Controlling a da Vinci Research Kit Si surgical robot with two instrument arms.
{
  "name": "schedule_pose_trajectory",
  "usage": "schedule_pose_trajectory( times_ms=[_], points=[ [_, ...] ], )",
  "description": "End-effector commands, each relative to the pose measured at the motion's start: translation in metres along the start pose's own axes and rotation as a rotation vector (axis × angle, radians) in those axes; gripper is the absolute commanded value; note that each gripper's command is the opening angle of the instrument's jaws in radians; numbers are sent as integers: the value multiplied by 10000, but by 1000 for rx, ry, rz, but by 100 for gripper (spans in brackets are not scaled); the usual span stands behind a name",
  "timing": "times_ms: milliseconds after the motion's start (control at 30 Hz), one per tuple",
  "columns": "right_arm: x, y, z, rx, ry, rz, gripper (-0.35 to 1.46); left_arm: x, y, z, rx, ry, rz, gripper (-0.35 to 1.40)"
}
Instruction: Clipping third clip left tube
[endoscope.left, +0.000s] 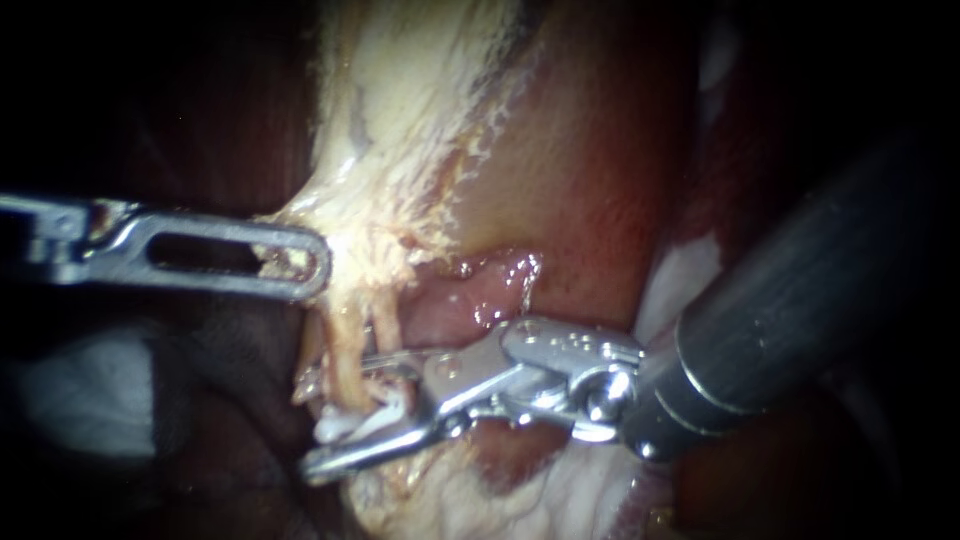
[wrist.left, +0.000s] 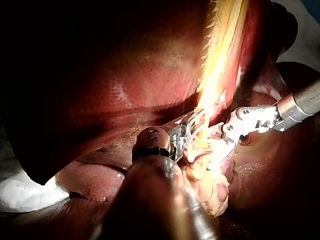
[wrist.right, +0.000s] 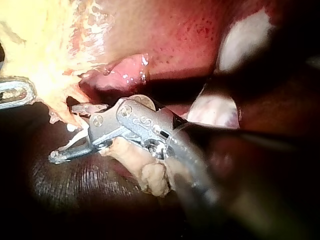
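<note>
While the left instrument (endoscope.left: 312, 262) clamps the pale tissue (endoscope.left: 390, 190), the right instrument's (endoscope.left: 345, 412) jaws stand apart astride a tube (endoscope.left: 346, 352).

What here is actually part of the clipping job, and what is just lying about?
In the job: right instrument, jaws open around the tube; white clip on it; left instrument gripping pale tissue.
Just lying about: liver; blurred white patch.
</note>
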Motion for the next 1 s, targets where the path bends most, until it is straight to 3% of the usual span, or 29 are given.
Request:
schedule_pose_trajectory(
  times_ms=[33,467,1000],
  points=[
    [1,1,1,2,3,0,56,0,0,0,0,0,0,-35],
    [24,1,-7,15,28,10,55,0,1,1,2,2,1,-35],
    [51,9,-17,-26,49,33,49,0,1,1,2,2,0,-35]
  ],
)
